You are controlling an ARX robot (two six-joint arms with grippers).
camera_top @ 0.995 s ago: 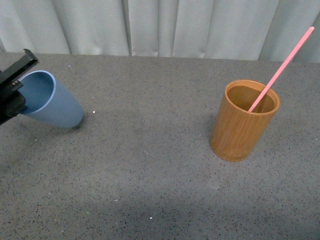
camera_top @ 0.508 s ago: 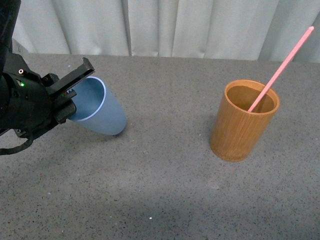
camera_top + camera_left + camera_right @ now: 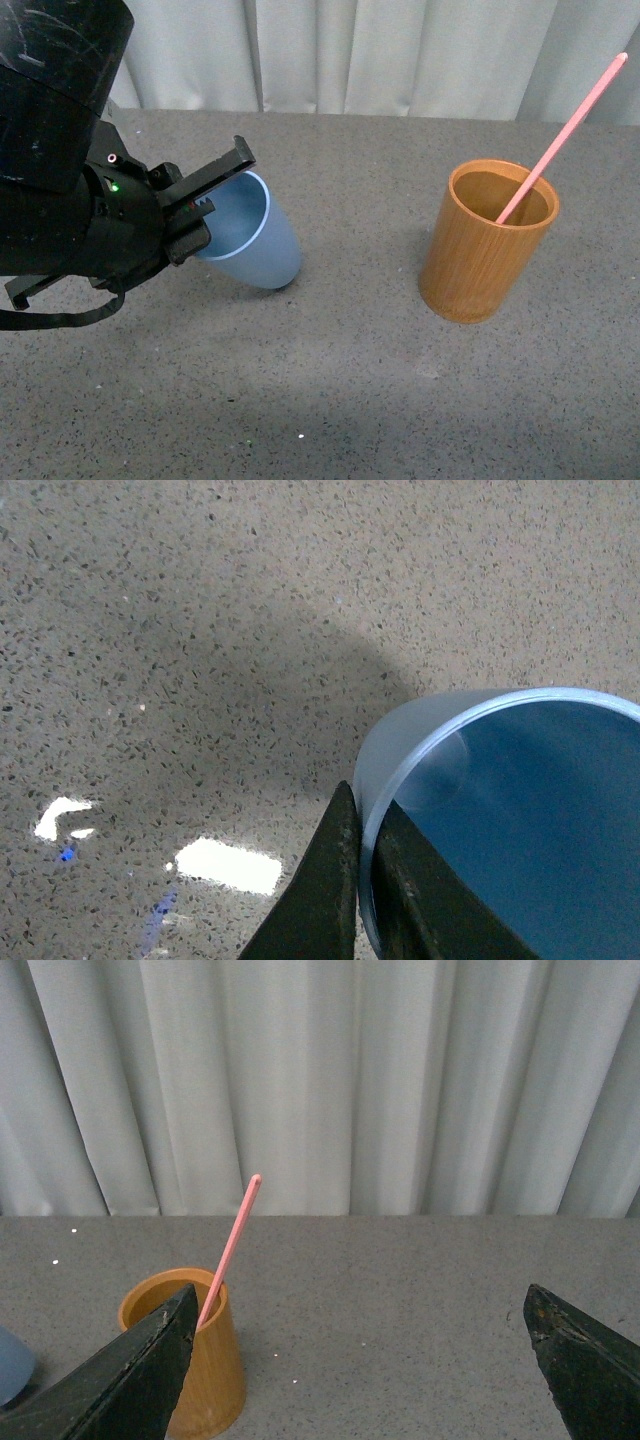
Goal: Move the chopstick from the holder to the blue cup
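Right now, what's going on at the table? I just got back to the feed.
The left gripper is shut on the rim of the blue cup and holds it tilted, low over the table, apart from the holder and to its left. The chopstick leans in the holder, untouched. The right gripper is open and empty, back from the holder. The transfer itself is not yet begun.

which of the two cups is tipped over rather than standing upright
The blue cup, tilted with its rim pinched by the left gripper. The bamboo holder stands upright with the chopstick in it.
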